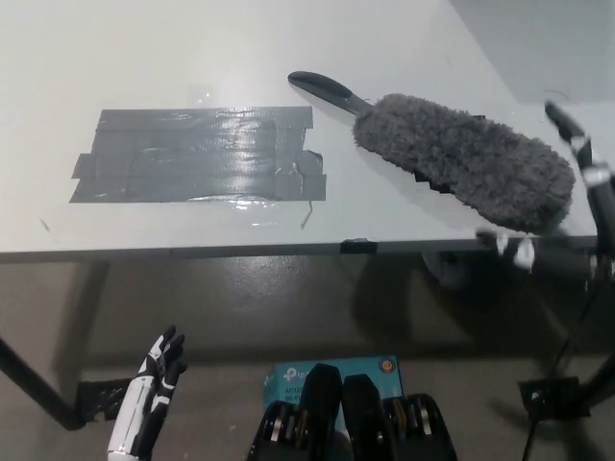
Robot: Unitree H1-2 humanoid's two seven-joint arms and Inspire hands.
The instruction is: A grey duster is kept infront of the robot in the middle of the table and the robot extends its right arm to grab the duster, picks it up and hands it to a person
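- The grey duster [461,158] lies on the white table [144,58], toward the table's right side and close to its near edge.
- Its fluffy grey head runs diagonally from the middle of the table down to the right, ending near the near-right part of the tabletop.
- Its black handle [327,91] points up and to the left, away from the robot, and lies flat on the table surface.
- The black right hand [567,192] is at the far right of the picture, at the fluffy end of the duster.
- The right hand is spread wide: one finger reaches above the duster's right end and another shows below it near the table edge, so the fluffy tip sits between them.
- The hand looks blurred, and I cannot tell for certain whether its fingers press the fibres or just stand beside them; the duster rests on the table.
- The white left hand [154,384] hangs low at the near left, below the table edge and well apart from the duster, holding nothing, its fingers loosely apart and pointing upward.
- A patch of grey tape [197,154] is stuck on the table to the left of the duster, apart from the fluffy head.
- A teal box [332,370] sits on the floor below the near edge of the table.
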